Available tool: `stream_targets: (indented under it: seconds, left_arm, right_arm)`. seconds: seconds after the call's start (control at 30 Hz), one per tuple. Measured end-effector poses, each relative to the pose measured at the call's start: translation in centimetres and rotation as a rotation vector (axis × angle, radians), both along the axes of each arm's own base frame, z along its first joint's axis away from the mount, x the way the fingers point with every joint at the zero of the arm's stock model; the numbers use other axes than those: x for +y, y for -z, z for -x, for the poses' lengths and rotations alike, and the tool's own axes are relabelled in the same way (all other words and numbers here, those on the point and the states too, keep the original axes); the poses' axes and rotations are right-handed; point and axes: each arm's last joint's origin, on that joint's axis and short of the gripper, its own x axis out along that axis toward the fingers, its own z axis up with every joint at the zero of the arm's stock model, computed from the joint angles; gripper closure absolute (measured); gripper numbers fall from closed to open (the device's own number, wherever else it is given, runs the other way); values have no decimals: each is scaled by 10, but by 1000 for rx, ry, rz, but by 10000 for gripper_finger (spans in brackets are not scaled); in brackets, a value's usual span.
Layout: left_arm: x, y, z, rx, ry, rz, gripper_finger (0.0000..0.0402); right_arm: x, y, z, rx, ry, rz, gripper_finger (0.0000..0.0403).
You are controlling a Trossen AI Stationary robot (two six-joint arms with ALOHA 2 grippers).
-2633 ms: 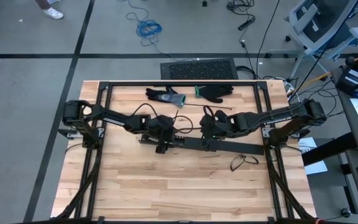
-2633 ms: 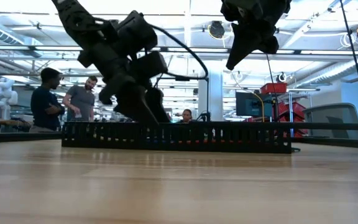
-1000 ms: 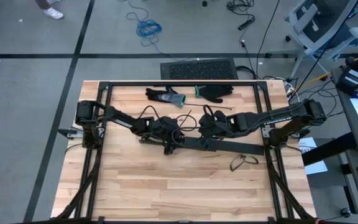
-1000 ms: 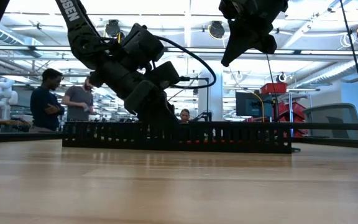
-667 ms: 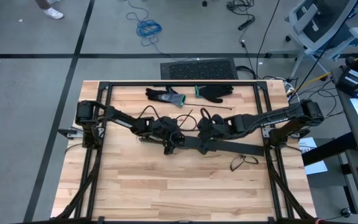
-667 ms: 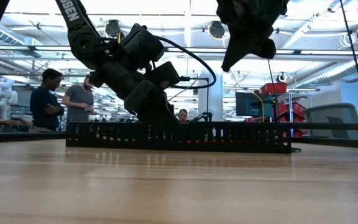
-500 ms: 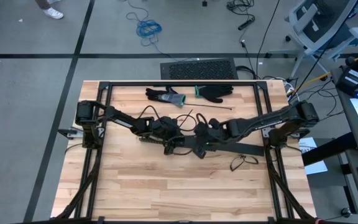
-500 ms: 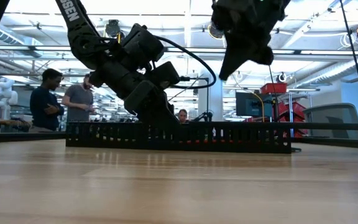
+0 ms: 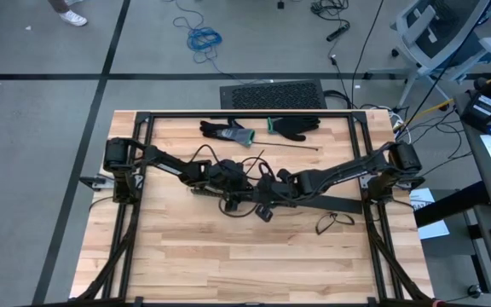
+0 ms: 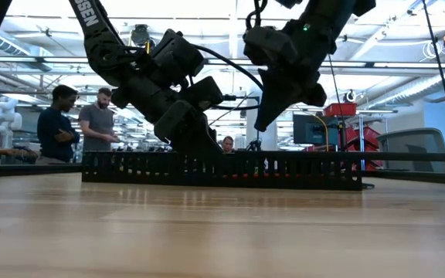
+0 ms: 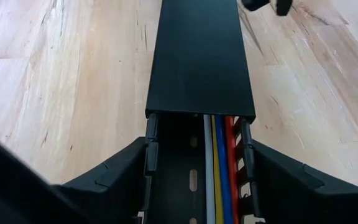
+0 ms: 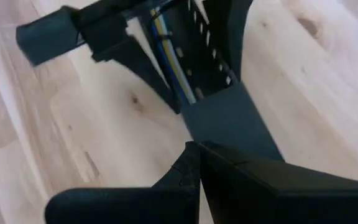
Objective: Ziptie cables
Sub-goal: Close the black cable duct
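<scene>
A long black slotted duct (image 9: 314, 202) lies flat across the middle of the table. A flat lid (image 11: 197, 62) covers most of it. The cables (image 11: 219, 180), white, yellow, blue and red, run side by side inside its uncovered part and also show in the right wrist view (image 12: 166, 43). My left gripper (image 11: 196, 155) straddles that uncovered part just short of the lid's end and is closing on the duct. My right gripper (image 10: 261, 122) is shut with nothing in it. It hangs a little above the lid (image 12: 229, 118), close to my left gripper (image 9: 239, 198). My left gripper has the duct between its two fingers, one finger (image 11: 138, 165) on each slotted side wall (image 11: 149, 134), just before the lid's end. The fingers slant down from the table's left and run along the duct. The duct stays flat on the table.
Two dark gloves (image 9: 227, 130) (image 9: 297, 126) lie at the table's far edge, with a thin black zip tie (image 9: 292, 148) just in front of them. A small black loop (image 9: 331, 222) lies in front of the duct's right end. People stand in the room beyond (image 10: 60, 123).
My right gripper, still shut, has come down and moved along the duct toward the table's left, ending close beside my left gripper.
</scene>
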Motion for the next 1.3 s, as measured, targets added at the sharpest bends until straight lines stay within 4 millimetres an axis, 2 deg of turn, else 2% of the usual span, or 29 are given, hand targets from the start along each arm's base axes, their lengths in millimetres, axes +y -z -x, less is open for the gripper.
stream_targets:
  seconds: [0.23, 0.77, 1.0, 1.17, 1.3]
  left_arm:
    - [0, 0, 0, -1, -2, 1, 184]
    - [0, 0, 0, 0, -3, 0, 184]
    - [0, 0, 0, 1, -4, -1, 184]
    - [0, 0, 0, 1, -4, -2, 184]
    - [0, 0, 0, 2, -4, -2, 184]
  right_arm:
    - [-12, 2, -2, 11, 25, 15, 403]
    - [-8, 11, 11, 173, -8, 44, 403]
    - [-9, 15, 24, 304, 16, 49, 403]
    - [-5, 7, 31, 318, -3, 54, 403]
    - [-1, 0, 45, 393, -9, 61, 403]
